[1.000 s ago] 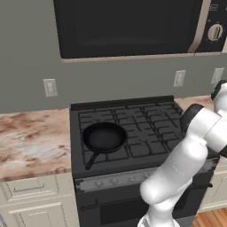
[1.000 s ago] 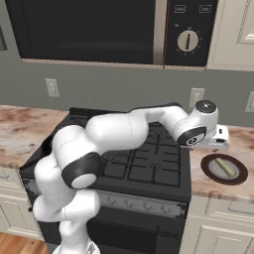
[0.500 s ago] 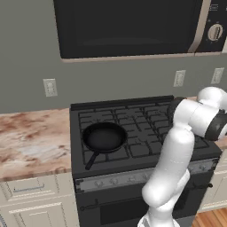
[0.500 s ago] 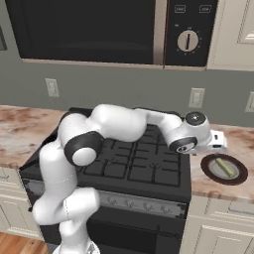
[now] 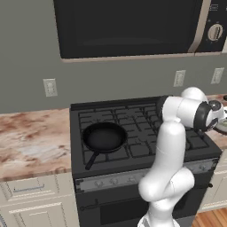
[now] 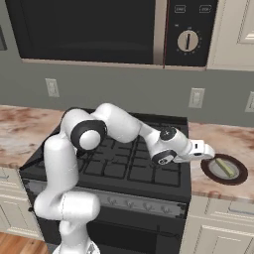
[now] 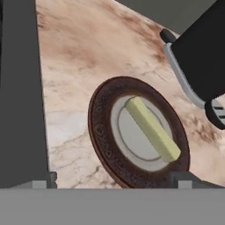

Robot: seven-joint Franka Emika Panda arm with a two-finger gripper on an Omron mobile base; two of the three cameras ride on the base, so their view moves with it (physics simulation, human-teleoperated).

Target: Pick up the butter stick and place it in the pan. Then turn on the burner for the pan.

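The butter stick (image 7: 151, 128) is a pale yellow bar lying diagonally on a round dish (image 7: 102, 132) with a brown rim and grey centre, on the marble counter right of the stove. My gripper (image 7: 112, 181) hovers above the dish, open, its fingertips (image 7: 42, 181) spread wide with nothing between them. In the right base view, the gripper (image 6: 210, 151) sits just left of the dish (image 6: 239, 174) and the butter stick (image 6: 225, 167). The black pan (image 5: 104, 136) rests on the front-left burner (image 5: 116, 155), handle toward the front.
A black appliance (image 7: 202, 52) with a metal edge stands on the counter just beyond the dish. The stove's dark side edge (image 7: 17, 96) borders the counter. Control knobs (image 5: 111, 180) line the stove front. A microwave (image 6: 94, 30) hangs above.
The arm has shifted left and lowered, and the hand has come down beside the dish with the butter. Pan and butter have not moved.
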